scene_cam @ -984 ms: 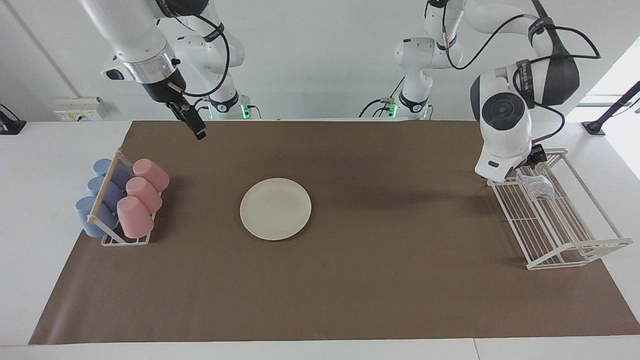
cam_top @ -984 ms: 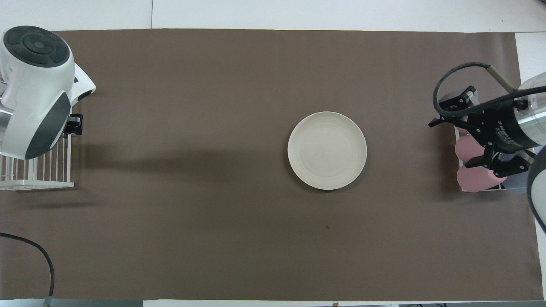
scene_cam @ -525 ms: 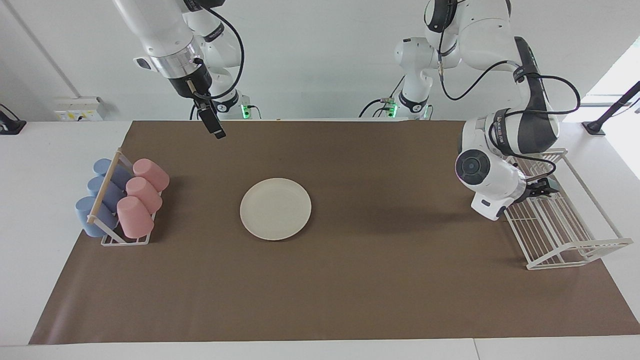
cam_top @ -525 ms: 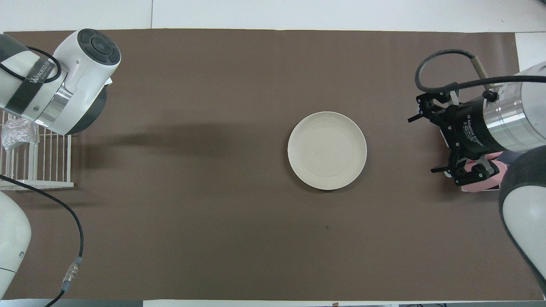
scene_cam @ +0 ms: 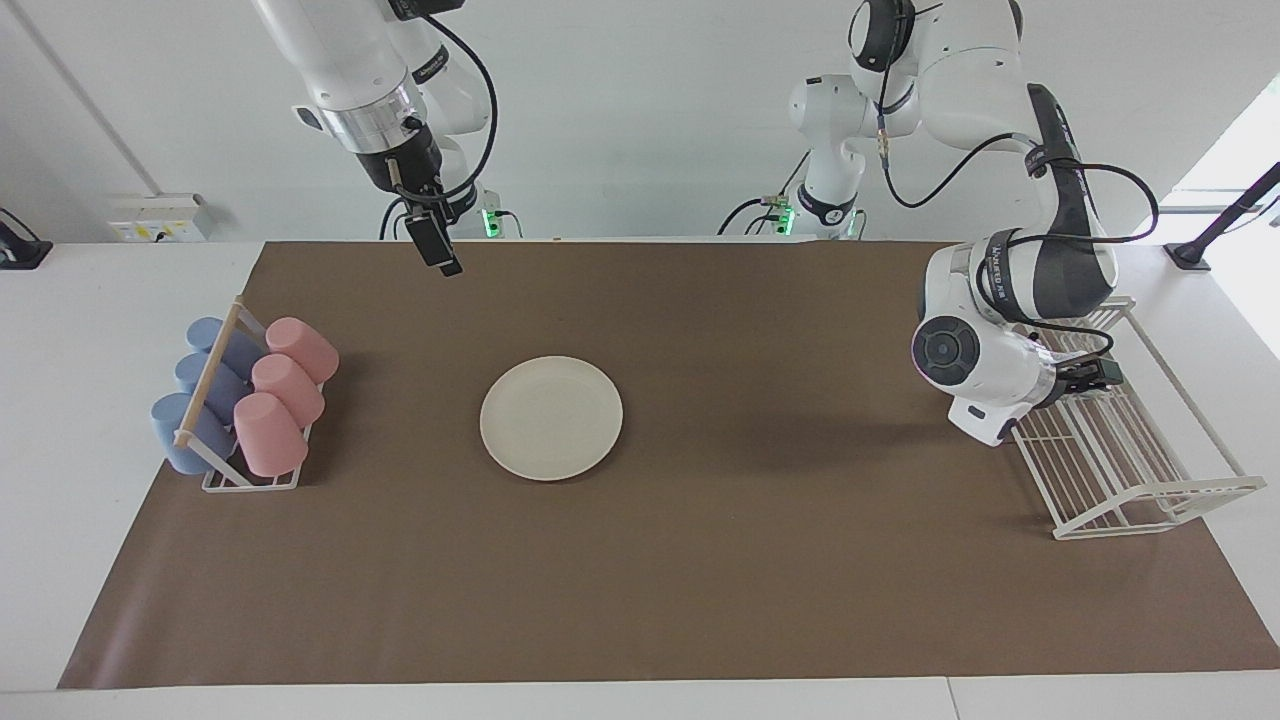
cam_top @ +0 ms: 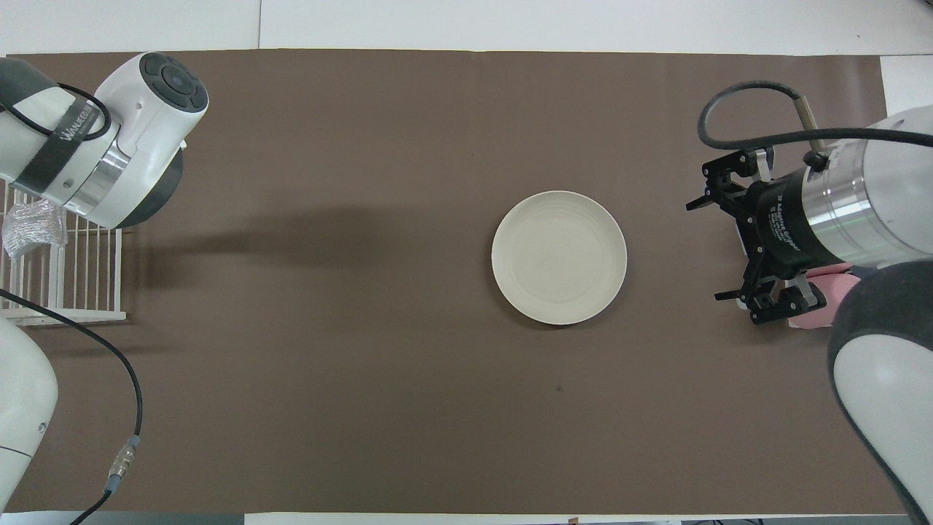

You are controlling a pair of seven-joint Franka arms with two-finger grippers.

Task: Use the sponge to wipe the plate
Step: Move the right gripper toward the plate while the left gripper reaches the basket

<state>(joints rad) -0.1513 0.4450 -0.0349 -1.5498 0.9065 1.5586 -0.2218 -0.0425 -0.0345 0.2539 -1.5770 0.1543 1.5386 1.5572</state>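
The plate (cam_top: 559, 257) lies flat on the brown mat (cam_top: 350, 364) that covers the worktop (scene_cam: 90, 300), bare and a little toward 3 o'clock from the mat's middle as the overhead view shows it. The sponge (cam_top: 33, 227) sits well apart from it, out at 9 o'clock in that same view, on the white wire rack (cam_top: 73, 277) at the left arm's end of the worktop. The left hand (scene_cam: 1090, 378) is low over that rack right where the sponge lies, its fingers spread; the arm's wrist hides the sponge in the facing view, so whether the hand touches it cannot be told. At 3 o'clock from the plate in the overhead view, at the right arm's end, stands a cup holder (scene_cam: 250, 480) (scene_cam: 200, 390) with pink cups (scene_cam: 285, 395) and blue cups lying on their sides. The right hand (cam_top: 718, 250) hangs in the air with its fingers wide apart and empty, over the mat between the plate and the cup holder.
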